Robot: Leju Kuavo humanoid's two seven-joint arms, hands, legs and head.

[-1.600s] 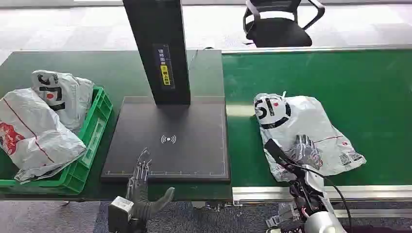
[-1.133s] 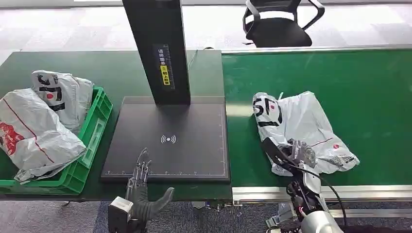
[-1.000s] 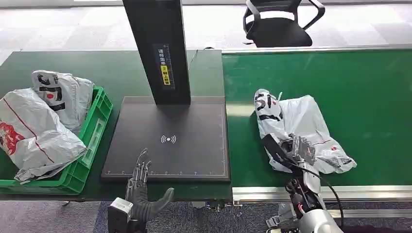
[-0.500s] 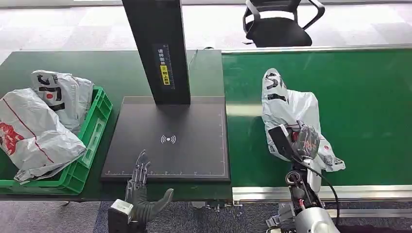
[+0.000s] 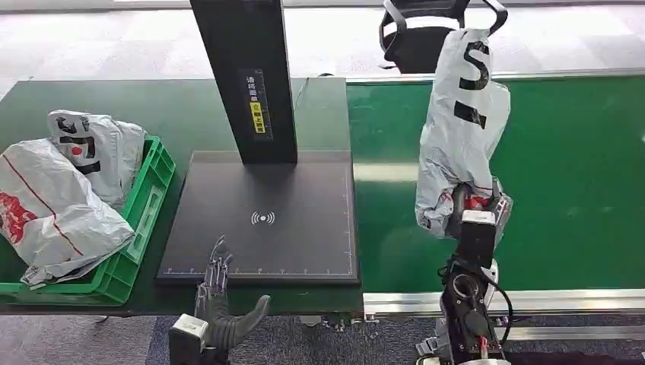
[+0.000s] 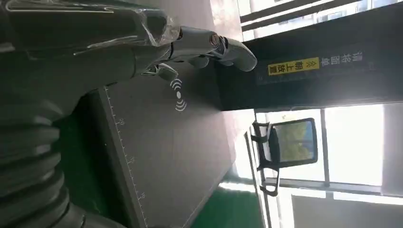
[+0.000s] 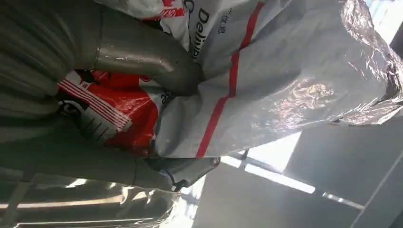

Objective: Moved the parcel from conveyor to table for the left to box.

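R hand (image 5: 473, 207) grasping parcel (image 5: 462, 122), lifted off conveyor (image 5: 578, 152) | table (image 5: 175, 114) drop + boxing left | L hand (image 5: 217, 285) fingers released, near scan pad (image 5: 262, 217)

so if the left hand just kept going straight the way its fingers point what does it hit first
Probably the black column. The left hand is open at the near edge of the dark scan pad, fingers pointing across it toward the column. Its height above the pad is unclear, so it might skim the pad first.

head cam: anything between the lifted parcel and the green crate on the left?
Yes. In the head view the black scanner platform and its upright column stand between the parcel, held up by the right hand, and the green crate.
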